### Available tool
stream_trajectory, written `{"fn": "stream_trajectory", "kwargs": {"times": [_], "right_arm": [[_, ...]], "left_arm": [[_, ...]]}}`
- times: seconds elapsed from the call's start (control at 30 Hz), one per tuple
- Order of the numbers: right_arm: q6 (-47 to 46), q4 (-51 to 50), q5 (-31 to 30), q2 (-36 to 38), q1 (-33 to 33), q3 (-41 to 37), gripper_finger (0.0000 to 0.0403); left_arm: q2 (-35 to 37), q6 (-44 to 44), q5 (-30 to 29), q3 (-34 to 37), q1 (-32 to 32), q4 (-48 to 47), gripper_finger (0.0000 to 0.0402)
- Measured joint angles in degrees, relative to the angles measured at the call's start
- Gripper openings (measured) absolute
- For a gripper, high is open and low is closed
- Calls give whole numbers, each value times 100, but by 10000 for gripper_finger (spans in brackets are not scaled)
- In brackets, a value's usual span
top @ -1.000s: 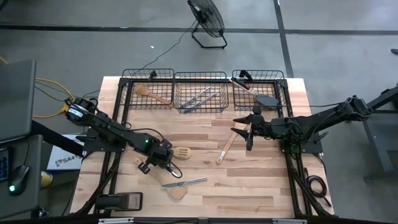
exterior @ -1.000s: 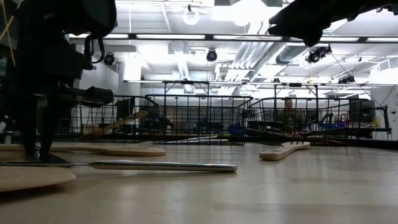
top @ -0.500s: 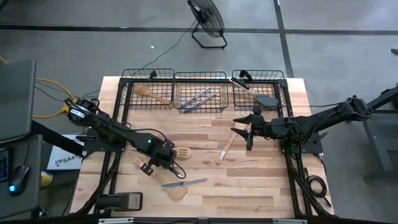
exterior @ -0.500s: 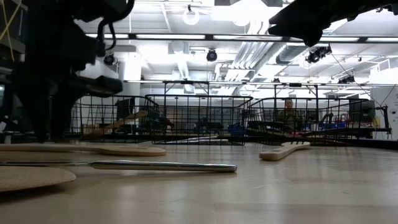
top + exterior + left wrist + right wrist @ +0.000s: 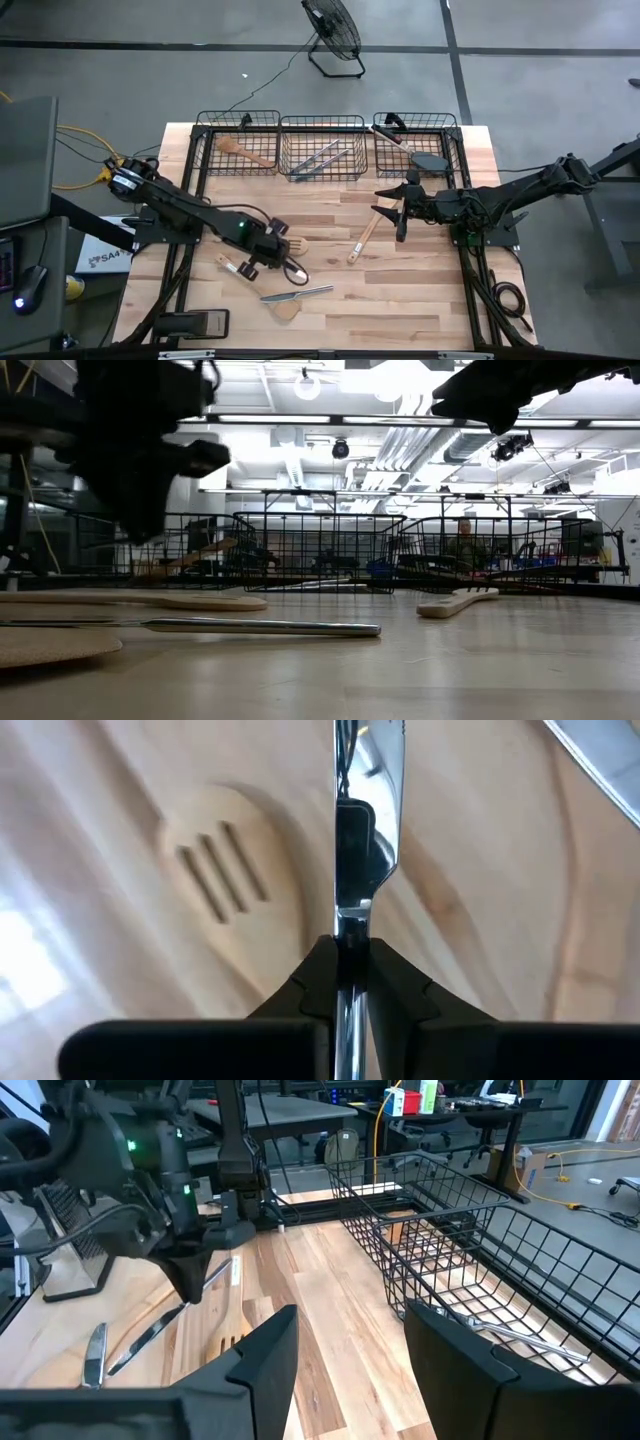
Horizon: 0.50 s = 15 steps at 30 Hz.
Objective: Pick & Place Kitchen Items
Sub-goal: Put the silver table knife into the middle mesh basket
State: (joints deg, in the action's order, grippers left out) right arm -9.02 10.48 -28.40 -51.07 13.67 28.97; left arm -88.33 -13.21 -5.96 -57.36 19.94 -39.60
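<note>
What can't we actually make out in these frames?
- Left gripper: shut on a silver knife; the knife's handle end is cut off by the left wrist view's bottom edge.
- High view: that knife is partly hidden under the left arm.
- Low view: the slotted wooden spatula has its handle cut off by the picture's left edge.
- Right gripper: open and empty; what lies directly under it is hidden in the high view.
- Middle basket: two long silver utensils, exact kind unclear.

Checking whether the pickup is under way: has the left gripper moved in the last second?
Yes. The left gripper, shut on a metal knife, has shifted right and risen off the table, toward the slotted wooden spatula lying there.
</note>
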Motion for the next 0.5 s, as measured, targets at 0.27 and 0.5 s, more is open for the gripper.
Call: {"fn": "stream_trajectory", "kwargs": {"times": [0.27, 0.5], "right_arm": [[0, 0, 2, 0, 0, 0, 176], [0, 0, 2, 0, 0, 0, 176]], "left_arm": [[2, 16, -384, -361, -567, -34, 25], [6, -99, -432, -716, -1076, -45, 25]]}}
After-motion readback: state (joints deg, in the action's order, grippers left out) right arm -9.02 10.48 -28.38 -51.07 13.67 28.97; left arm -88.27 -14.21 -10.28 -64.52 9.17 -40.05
